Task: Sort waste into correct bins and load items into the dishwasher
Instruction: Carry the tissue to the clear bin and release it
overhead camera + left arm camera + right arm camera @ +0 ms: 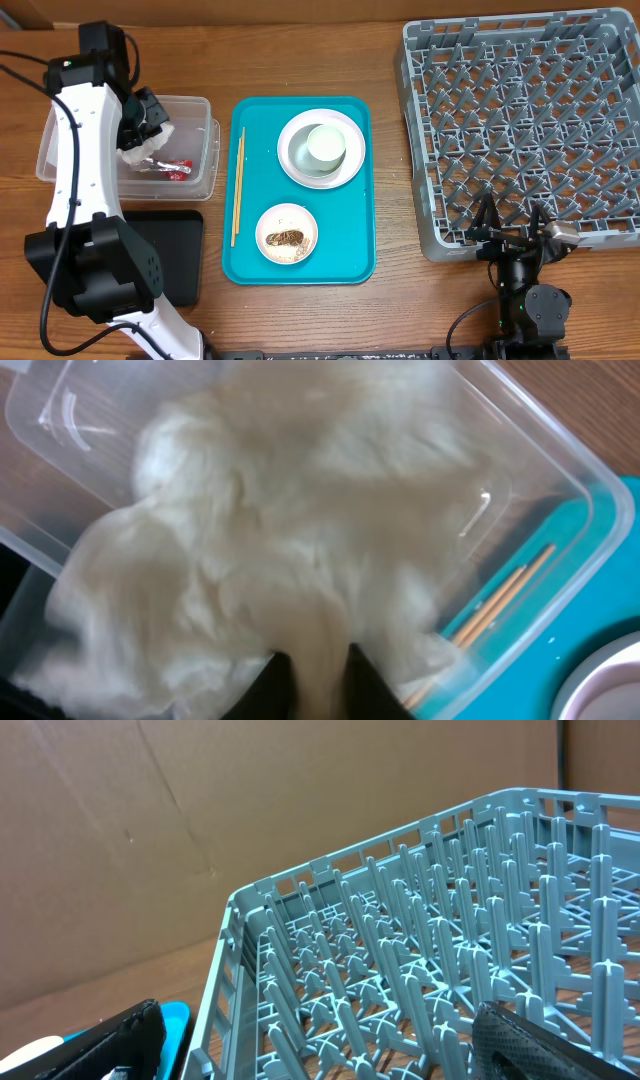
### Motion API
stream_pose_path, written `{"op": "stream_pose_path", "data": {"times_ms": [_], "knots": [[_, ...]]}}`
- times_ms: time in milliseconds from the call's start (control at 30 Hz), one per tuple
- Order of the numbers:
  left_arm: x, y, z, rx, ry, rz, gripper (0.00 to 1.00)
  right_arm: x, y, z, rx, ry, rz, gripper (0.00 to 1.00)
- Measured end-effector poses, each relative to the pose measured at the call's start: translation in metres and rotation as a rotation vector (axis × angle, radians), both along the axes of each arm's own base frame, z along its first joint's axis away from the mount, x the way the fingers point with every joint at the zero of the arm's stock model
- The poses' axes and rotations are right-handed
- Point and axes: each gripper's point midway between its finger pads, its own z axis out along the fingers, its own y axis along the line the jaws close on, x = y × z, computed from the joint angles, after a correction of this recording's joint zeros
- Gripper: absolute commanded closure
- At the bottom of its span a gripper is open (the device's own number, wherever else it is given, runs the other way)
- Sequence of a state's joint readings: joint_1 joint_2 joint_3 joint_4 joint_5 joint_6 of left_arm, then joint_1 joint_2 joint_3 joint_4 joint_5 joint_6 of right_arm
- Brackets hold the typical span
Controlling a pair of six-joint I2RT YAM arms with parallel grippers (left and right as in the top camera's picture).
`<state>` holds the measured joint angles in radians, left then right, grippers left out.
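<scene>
My left gripper [150, 118] is opening slightly on the crumpled white napkin [140, 152] and holds it over the clear tub [198, 106]. In the left wrist view the napkin [280, 540] fills the tub [560, 480], with my fingers [312, 675] loosening on it. The red wrapper [178, 168] lies in the tub. A white plate [296, 130] with a small cup [325, 146], a bowl [266, 222] of rice with a brown scrap [285, 238], and chopsticks [238, 185] sit on the teal tray [345, 235]. My right gripper [512, 228] is open and empty at the grey dish rack's [520, 110] front edge.
The flat black tray [175, 250] lies in front of the tub, partly under my left arm. In the right wrist view the rack's pegs [450, 950] stand between my open fingers [320, 1050]. The chopsticks [500, 605] show through the tub wall.
</scene>
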<state>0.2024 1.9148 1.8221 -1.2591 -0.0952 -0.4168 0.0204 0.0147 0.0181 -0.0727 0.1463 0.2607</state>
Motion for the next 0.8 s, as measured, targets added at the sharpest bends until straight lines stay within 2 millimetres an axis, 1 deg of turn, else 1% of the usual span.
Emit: {"op": "stream_pose_path", "data": {"times_ms": [33,133,167,267,333,433,500,600,667,700,733,800], "knots": [[0.000,0.001,0.000,-0.002,0.000,0.006,0.27,0.000,0.000,0.000,0.000,0.000,0.000,0.00],[0.000,0.003,0.000,-0.004,-0.004,0.021,0.23,0.000,0.000,0.000,0.000,0.000,0.000,0.00],[0.000,0.003,0.000,-0.005,-0.005,0.026,0.23,0.000,0.000,0.000,0.000,-0.001,0.000,0.00],[0.001,0.001,0.000,-0.020,-0.012,0.026,0.29,0.000,0.000,0.000,0.000,0.000,0.000,0.00],[0.001,-0.005,-0.001,-0.052,-0.013,0.022,0.34,0.000,0.000,0.000,0.000,0.000,0.000,0.00],[-0.001,-0.017,-0.002,-0.120,-0.007,-0.001,0.45,0.000,0.000,0.000,0.000,0.000,0.000,0.00],[-0.004,-0.029,0.000,-0.174,-0.003,-0.042,0.50,0.000,0.000,0.000,0.000,0.000,0.000,0.00],[-0.009,-0.048,0.006,-0.222,0.000,-0.112,0.66,0.000,0.000,0.000,0.000,0.000,0.000,0.00],[-0.012,-0.067,0.014,-0.237,-0.003,-0.182,0.81,0.000,0.000,0.000,0.000,0.000,0.000,0.00],[-0.014,-0.077,0.017,-0.241,-0.003,-0.219,0.90,0.000,0.000,0.000,0.000,0.000,-0.001,0.00],[-0.016,-0.093,0.020,-0.250,-0.002,-0.271,0.92,0.000,0.000,0.000,0.000,0.000,0.000,0.00],[-0.017,-0.116,0.021,-0.248,0.005,-0.355,0.96,0.000,0.000,0.000,0.000,0.000,0.000,0.00]]}}
